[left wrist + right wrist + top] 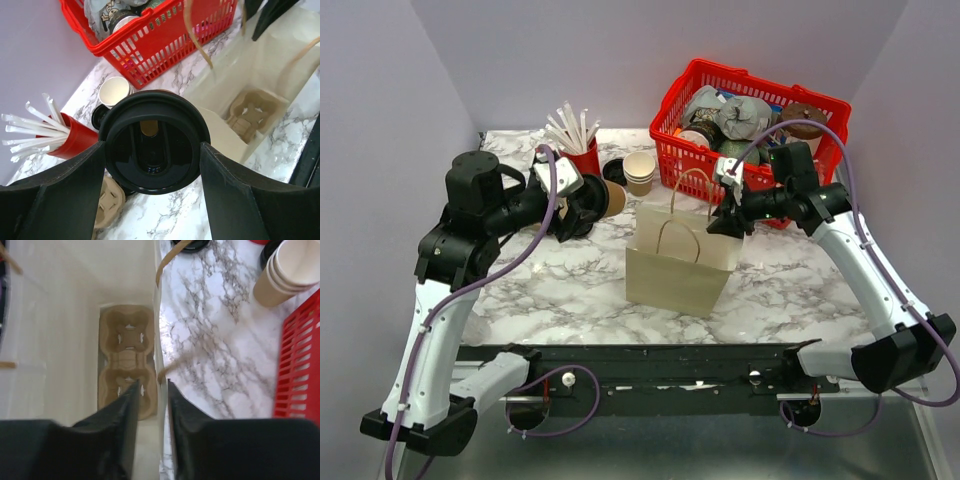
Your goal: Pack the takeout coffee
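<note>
Coffee for packing, a small brown tapered kraft-paper takeout cup (615,198) capped with a black round plastic lid (151,142), is grasped at its lidded end by the left claw (151,147), both fingers (65,195) pressed to the lid's rim, and is carried clear of the marble table (215,340) with its base pointed away from the claw. Ahead of this claw and to its right stands the open tan paper bag (675,270) with twisted handles, and on its floor a two-well moulded pulp cup carrier (127,357) is seen, nothing in its wells. The step is judged to be the carry to the bag: the cup is best turned base-down above the mouth, centred over one well, threaded between the handles so that neither is snagged, and let go only once it is seated, since a tilted drop could tip it against the paper wall. One side wall of the bag runs between the narrowly parted jaws of the right claw (153,384); whether the paper is pinched cannot be told. Below the left claw what looks like a second pulp carrier (109,202) lies on the marble. To that claw's left a red cup (75,142) is filled with white straws (30,125); beyond it a nested stack of cream paper cups (115,92) stands empty, and farther off a red plastic mesh basket (165,50) is crowded with packets and lidded cups not clearly told apart.
</note>
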You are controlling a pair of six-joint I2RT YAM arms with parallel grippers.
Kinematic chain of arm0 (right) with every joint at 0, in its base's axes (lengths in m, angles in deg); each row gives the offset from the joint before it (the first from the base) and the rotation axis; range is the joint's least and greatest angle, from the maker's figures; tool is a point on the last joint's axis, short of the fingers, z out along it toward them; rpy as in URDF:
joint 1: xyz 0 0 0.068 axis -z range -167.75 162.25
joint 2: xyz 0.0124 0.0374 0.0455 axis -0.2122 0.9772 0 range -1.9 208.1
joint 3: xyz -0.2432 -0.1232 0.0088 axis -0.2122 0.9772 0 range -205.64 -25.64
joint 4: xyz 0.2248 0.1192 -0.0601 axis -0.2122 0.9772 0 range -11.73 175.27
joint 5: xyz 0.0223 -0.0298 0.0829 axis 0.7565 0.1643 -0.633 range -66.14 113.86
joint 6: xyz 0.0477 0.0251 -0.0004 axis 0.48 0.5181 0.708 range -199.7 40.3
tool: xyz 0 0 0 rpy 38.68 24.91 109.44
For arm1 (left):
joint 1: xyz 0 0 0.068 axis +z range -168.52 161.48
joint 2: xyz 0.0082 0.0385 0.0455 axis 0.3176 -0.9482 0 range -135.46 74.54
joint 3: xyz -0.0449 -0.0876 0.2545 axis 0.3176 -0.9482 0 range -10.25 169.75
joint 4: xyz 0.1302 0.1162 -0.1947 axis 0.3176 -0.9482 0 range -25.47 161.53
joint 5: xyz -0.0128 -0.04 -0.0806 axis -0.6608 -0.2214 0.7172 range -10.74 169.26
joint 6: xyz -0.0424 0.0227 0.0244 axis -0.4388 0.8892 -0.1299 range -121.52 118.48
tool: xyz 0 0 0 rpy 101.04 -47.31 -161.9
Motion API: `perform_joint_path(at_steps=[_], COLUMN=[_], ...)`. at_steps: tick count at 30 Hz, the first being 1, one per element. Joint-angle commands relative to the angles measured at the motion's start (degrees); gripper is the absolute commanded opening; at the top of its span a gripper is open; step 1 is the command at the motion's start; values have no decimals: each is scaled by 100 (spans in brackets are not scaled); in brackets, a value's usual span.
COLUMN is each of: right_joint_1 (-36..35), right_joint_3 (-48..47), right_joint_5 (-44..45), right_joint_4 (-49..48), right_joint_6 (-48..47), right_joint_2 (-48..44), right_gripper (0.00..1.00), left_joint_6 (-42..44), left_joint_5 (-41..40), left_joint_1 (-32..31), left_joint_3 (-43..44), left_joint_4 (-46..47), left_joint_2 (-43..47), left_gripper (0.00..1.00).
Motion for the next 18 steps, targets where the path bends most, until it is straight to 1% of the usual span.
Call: perform_joint_path(at_steps=[1, 2, 3, 6, 10, 13, 14, 16, 17, 18], right_joint_1=[-59, -60, -60, -60, -77, -95, -103, -121, -112, -121], right_joint_3=[110, 22, -48, -329, -427, -549, -576, -646, -699, -769], right_joint_5=[129, 111, 76, 14, -48, -161, -197, -223, -223, -223], right_joint_4=[-113, -70, -35, 159, 89, 246, 351, 440, 588, 668], right_joint_6=[108, 99, 55, -42, -24, -112, -121, -191, -226, -322], right_joint_2=[-15, -6, 47, 249, 399, 574, 609, 653, 680, 706], right_gripper=[45, 52, 53, 54, 51, 44, 35, 28, 19, 14], left_joint_6=[41, -12, -47, -135, -197, -320, -320, -311, -303, -294], left_joint_5=[492, 519, 545, 563, 466, 449, 457, 457, 457, 475], left_joint_1=[-12, -12, -12, -12, -12, -12, -12, -12, -12, -12], left_joint_3=[-264, -247, -186, 77, 254, 298, 325, 421, 465, 570], left_joint_4=[-16, -16, -7, -112, -165, -113, -104, -104, -104, -113], left_joint_2=[245, 236, 236, 131, 52, 25, 17, -27, -45, -88], left_gripper=[0, 0, 0, 0, 0, 0, 0, 0, 0, 0])
